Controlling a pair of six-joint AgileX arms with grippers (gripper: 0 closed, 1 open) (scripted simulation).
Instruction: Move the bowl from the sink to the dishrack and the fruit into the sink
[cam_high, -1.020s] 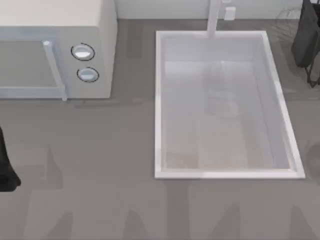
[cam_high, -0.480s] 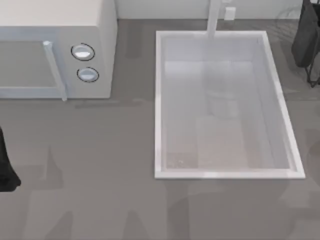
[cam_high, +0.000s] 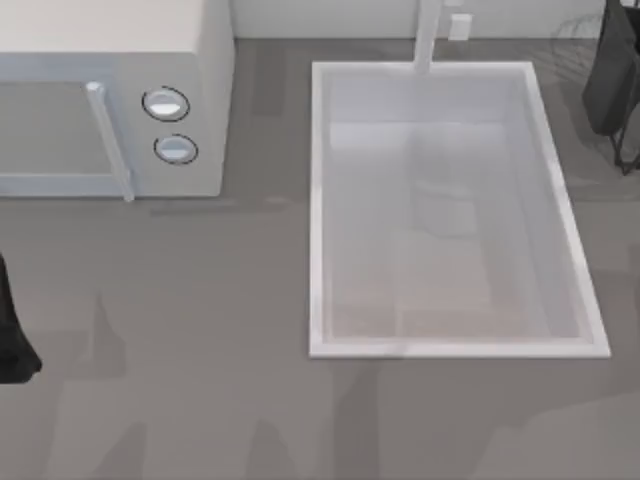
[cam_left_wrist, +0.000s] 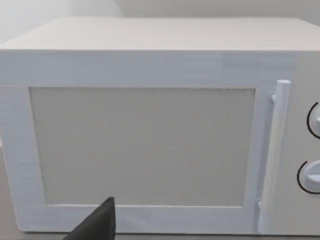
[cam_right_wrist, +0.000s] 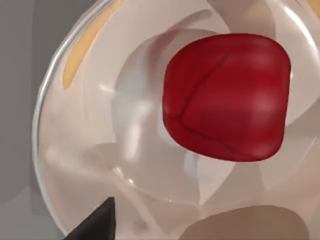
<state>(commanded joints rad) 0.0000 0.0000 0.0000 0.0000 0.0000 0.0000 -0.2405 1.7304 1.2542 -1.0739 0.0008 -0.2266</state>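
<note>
On my top view the desk (cam_high: 200, 330) reads as a matt grey surface, smooth, with only soft shadows on it. The sink (cam_high: 318, 200) looks like smooth white moulded material, its inner walls carrying a faint sheen. The microwave (cam_left_wrist: 150, 65) has a matt white casing, a flat dull grey door panel and a smooth white bar handle (cam_left_wrist: 275, 150). In my right wrist view the fruit (cam_right_wrist: 227, 97) is glossy deep red with fine creases in its skin, lying in a clear, glass-like dish (cam_right_wrist: 75, 165) with bright highlights along its rim.
</note>
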